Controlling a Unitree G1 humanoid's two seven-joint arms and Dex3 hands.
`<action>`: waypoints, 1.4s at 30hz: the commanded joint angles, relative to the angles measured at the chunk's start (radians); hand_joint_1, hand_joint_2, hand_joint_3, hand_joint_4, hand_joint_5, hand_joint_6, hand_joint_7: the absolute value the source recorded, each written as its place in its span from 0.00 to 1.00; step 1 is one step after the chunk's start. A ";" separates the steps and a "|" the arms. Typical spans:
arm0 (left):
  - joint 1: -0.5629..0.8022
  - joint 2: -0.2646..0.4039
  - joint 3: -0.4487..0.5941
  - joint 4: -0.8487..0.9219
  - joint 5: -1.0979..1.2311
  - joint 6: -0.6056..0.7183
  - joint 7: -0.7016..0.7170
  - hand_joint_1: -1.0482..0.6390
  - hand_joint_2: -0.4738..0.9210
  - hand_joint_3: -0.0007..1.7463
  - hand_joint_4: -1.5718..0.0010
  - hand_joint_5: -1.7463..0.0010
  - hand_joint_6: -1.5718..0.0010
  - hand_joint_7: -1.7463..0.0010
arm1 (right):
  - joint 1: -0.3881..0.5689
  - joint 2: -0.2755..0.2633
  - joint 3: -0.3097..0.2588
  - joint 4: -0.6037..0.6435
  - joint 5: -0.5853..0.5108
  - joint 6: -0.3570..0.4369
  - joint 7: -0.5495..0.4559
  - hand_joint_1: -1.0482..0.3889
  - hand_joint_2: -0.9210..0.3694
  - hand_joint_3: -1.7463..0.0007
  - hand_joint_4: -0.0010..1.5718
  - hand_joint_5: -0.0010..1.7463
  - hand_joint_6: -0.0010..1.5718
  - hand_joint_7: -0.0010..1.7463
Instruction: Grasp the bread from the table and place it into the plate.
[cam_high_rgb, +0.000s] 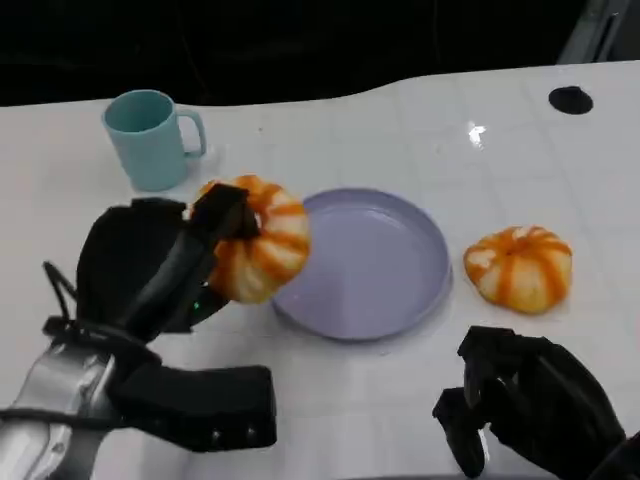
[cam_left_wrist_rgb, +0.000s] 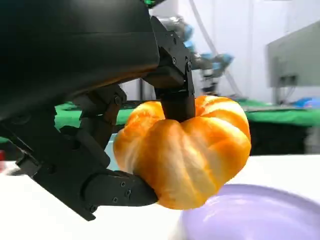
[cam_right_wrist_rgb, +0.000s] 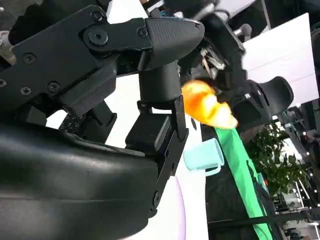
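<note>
From the head view, the left hand (cam_high_rgb: 175, 265) grips an orange-striped bread (cam_high_rgb: 258, 240) lifted over the left rim of the lavender plate (cam_high_rgb: 400, 300) — a second bread (cam_high_rgb: 519, 266) lies on the table right of the plate, a teal mug (cam_high_rgb: 150, 138) behind it to the left, and the right hand (cam_high_rgb: 520, 405) hangs curled on nothing in front of it. At the left wrist, black fingers (cam_left_wrist_rgb: 175, 85) clamp the bread (cam_left_wrist_rgb: 187, 150) from above and below, just over the plate (cam_left_wrist_rgb: 250, 215). From the right wrist, the right hand (cam_right_wrist_rgb: 125, 90) holds nothing — beyond it sit the held bread (cam_right_wrist_rgb: 205, 105) and the mug (cam_right_wrist_rgb: 202, 155).
</note>
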 joint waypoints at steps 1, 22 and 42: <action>-0.086 -0.015 -0.018 0.104 -0.056 -0.056 -0.045 0.48 0.68 0.60 0.44 0.00 0.55 0.04 | 0.004 -0.008 -0.009 0.000 0.008 -0.003 -0.001 0.08 0.20 0.71 0.77 0.89 0.67 0.80; -0.409 -0.161 -0.140 0.570 -0.107 -0.127 -0.162 0.48 0.72 0.61 0.43 0.00 0.55 0.01 | 0.014 -0.008 -0.007 -0.013 0.008 -0.004 -0.008 0.08 0.20 0.72 0.77 0.89 0.67 0.80; -0.490 -0.181 -0.213 0.709 -0.129 -0.134 -0.304 0.18 1.00 0.18 0.76 0.86 0.78 1.00 | 0.013 -0.008 -0.004 -0.012 0.009 -0.002 -0.010 0.08 0.19 0.72 0.77 0.89 0.67 0.81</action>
